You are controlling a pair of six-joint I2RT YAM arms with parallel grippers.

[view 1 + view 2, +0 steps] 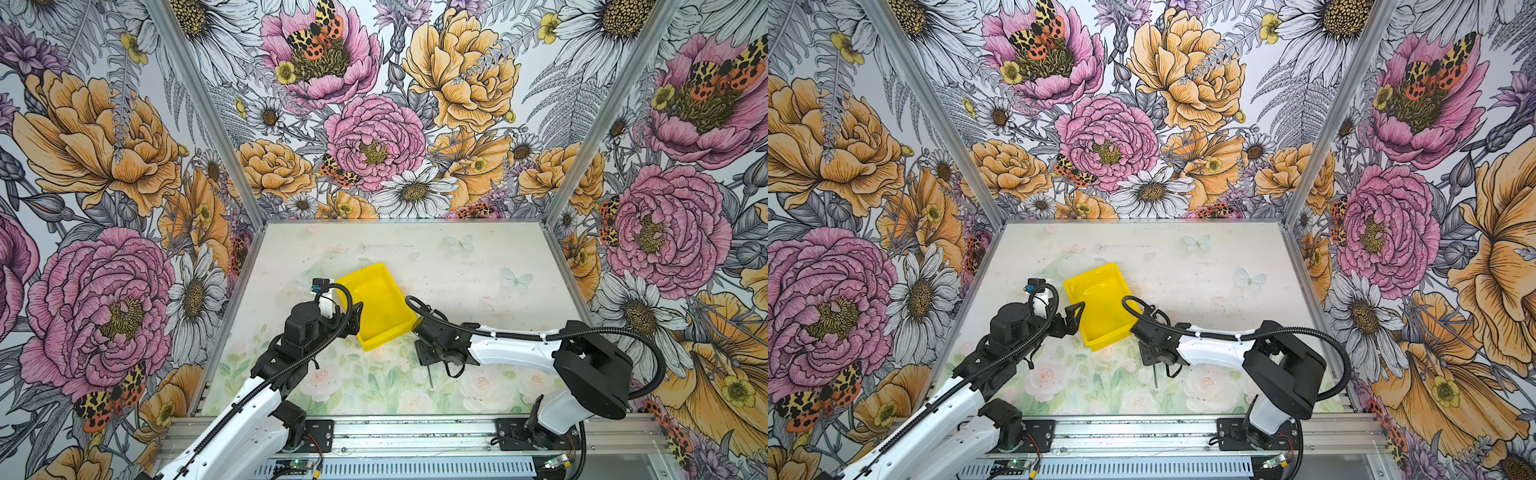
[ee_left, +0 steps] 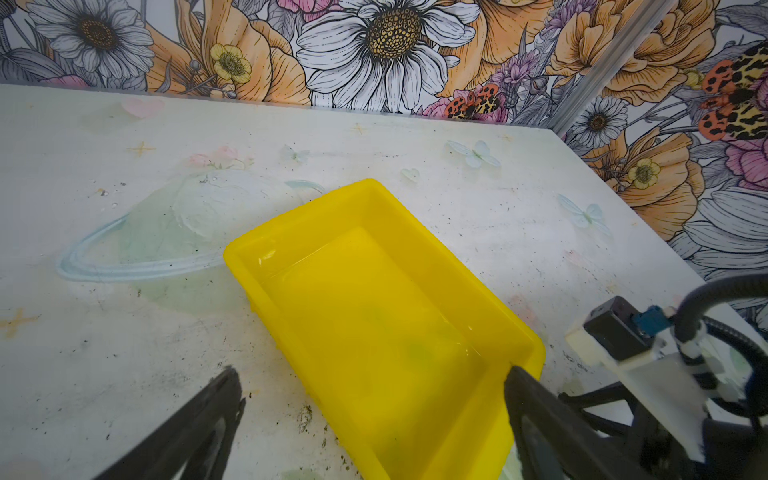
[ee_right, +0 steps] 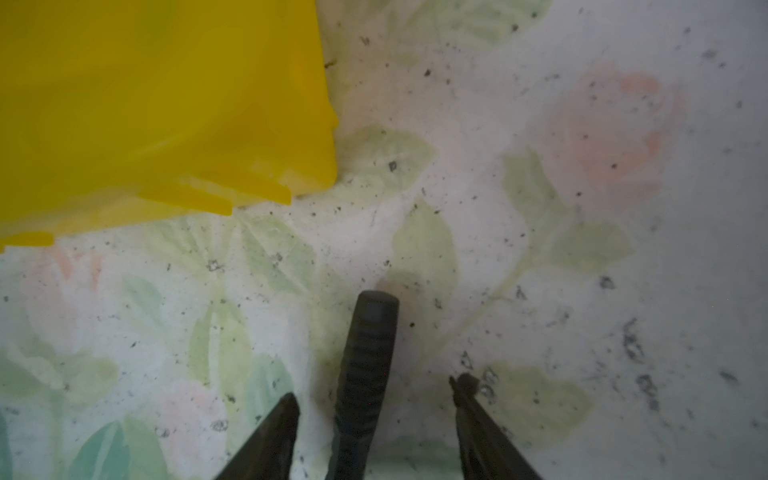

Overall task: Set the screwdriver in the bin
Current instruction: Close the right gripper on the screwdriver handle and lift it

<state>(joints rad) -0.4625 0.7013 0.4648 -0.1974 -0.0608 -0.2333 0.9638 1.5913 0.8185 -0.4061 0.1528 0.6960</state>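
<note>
Jaws of the right gripper (image 3: pixel 374 399) are standing apart around the screwdriver (image 3: pixel 365 374), a visible gap on each side of its black handle, which is lying on the worktop (image 3: pixel 582 291) beside the bin (image 3: pixel 166 104). Left gripper (image 2: pixel 370 382) is hovering spread wide, straddling the bin's wall, holding nothing.
</note>
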